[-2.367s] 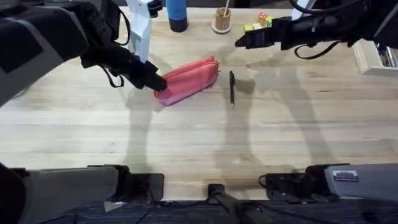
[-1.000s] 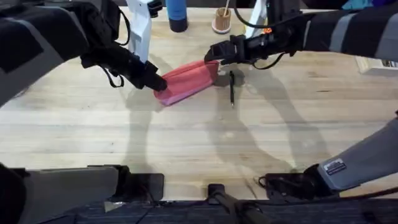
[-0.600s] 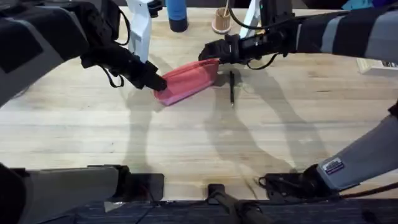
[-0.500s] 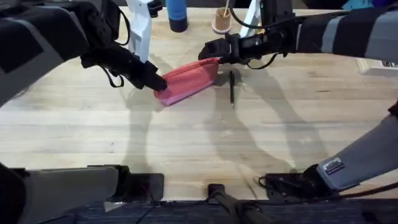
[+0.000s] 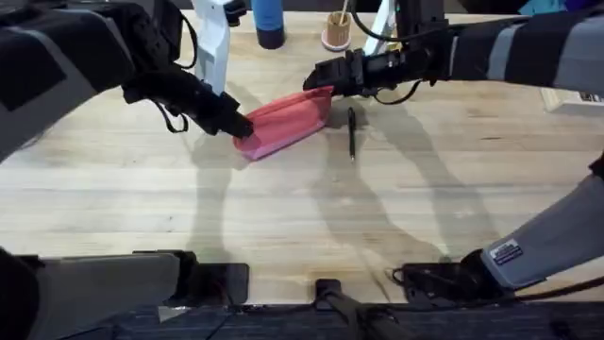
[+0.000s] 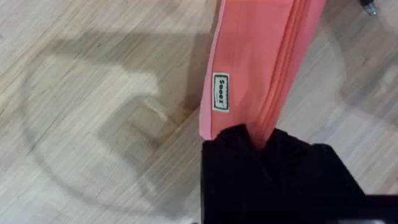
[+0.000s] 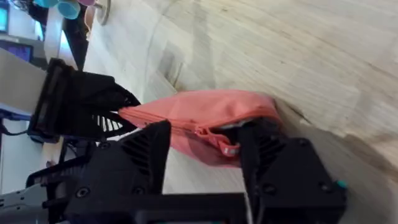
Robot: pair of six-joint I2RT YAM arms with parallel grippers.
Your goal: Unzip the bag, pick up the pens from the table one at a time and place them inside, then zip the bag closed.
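Observation:
The pink-red bag (image 5: 286, 120) lies slanted on the table (image 5: 302, 208), its zip along the top edge. My left gripper (image 5: 242, 126) is shut on the bag's near-left end; in the left wrist view its black fingers (image 6: 236, 155) pinch the fabric of the bag (image 6: 255, 56) below a small white label. My right gripper (image 5: 312, 79) sits at the bag's far-right end. In the right wrist view it (image 7: 205, 132) is open, its fingers on either side of the zip pull (image 7: 227, 149) of the bag (image 7: 193, 109). One black pen (image 5: 352, 132) lies just right of the bag.
A blue bottle (image 5: 269, 24), a white stand (image 5: 213, 42) and a wooden cup (image 5: 336, 34) holding a stick are at the table's back edge. A box (image 5: 574, 93) sits at the far right. The wide front half of the table is bare wood.
My right arm swung in from the back right to the bag's far-right end and now hovers at the zip pull. My left gripper and the bag stayed put.

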